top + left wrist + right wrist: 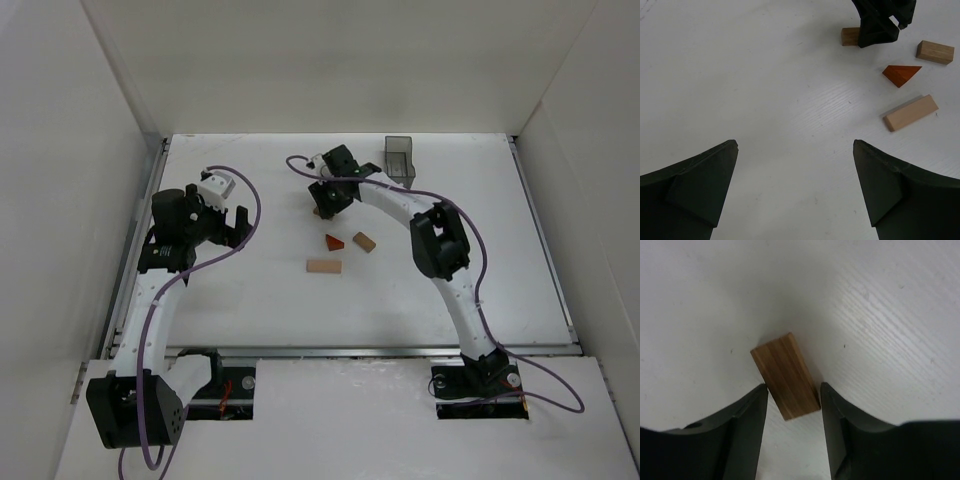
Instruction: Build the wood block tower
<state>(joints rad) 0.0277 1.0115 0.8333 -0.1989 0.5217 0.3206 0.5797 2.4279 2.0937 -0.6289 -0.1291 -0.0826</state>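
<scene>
- Well left of the orange roof piece (334, 241): left gripper (236, 222), fingers spread wide, holding nothing. Best left parked there, away from the blocks.
- Just beyond the orange roof piece and slightly left: brown block (786, 375), flat on the table (260, 310), lying skewed between the fingers of the right gripper (792, 410).
- Right fingers narrow, one close against each long side of that block. Cannot tell whether both pads actually bite.
- For a clean pick: close gently to square the skewed block against the pads, check contact on both sides, then lift straight up without dragging.
- Just nearer than the orange roof piece: long pale block (323, 266), probably the sensible base. Lower onto it squarely and release only once flat.
- Just right of the orange roof piece: short tan block (364, 241).
- All four pieces lying separate on the table, nothing stacked so far. Roof piece likely best saved for last.
</scene>
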